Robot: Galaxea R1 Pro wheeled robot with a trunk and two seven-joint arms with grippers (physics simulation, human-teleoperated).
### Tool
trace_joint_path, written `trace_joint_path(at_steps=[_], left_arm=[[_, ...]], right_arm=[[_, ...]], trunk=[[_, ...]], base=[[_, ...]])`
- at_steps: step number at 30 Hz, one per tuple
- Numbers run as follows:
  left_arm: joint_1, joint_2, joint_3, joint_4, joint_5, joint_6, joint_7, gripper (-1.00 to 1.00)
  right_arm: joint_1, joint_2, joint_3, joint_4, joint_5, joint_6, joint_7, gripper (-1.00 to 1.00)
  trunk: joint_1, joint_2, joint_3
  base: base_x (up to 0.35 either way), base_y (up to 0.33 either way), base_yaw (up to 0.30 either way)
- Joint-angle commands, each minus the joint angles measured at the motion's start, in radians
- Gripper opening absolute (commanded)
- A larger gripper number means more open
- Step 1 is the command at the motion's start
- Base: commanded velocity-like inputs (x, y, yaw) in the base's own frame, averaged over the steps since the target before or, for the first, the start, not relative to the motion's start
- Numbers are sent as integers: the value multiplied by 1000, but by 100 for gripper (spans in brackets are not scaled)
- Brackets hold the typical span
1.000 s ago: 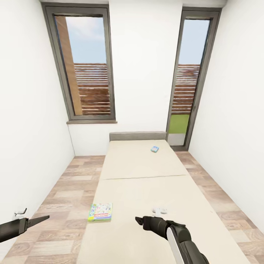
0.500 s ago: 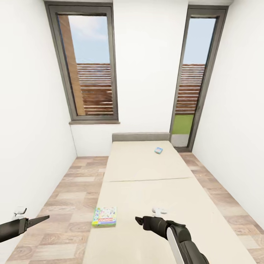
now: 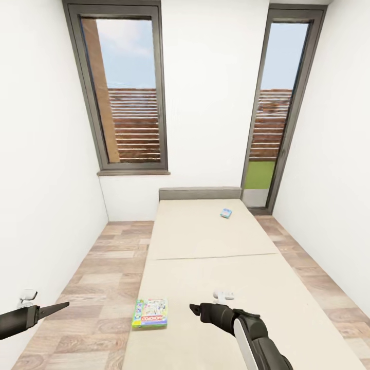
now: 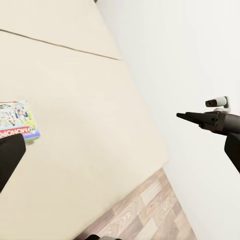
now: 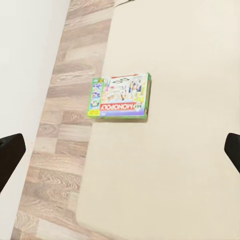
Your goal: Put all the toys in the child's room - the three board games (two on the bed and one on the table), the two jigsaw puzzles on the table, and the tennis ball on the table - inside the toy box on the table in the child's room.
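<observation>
Head view: Monopoly box flat at bed edge | looks light, stiff card; pinch an edge | right gripper open, left gripper open, both empty

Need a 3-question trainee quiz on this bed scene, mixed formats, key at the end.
1. True or false: the Monopoly box overhangs the edge of the bed.
2. Multiple choice: the small blue box lies (A) near the headboard, (B) on the floor, (C) beside the Monopoly box.
3. Fill in: the right tool hovers over the ____.

Key: 1 true (right wrist view shows its end past the mattress edge); 2 A; 3 bed.
</observation>
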Motion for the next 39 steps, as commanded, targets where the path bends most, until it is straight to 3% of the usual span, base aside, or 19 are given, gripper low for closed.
trace_joint_path(at_steps=[1,18,39], left_arm=[[0,0,1,0,-1,11,-4,100],[-1,0,1,0,-1,11,-4,100],[-1,0,1,0,-1,11,-4,100]], right_arm=[[0,0,0,-1,-8,6,-2,100],[0,0,1,-1,-8,4,-2,100],[0,0,0,0,-9,4,-2,100]], trunk=[[1,-1,-1],[1,-1,-1],[1,-1,-1]], base=[[38,20,0],[27,4,142],[90,18,21]])
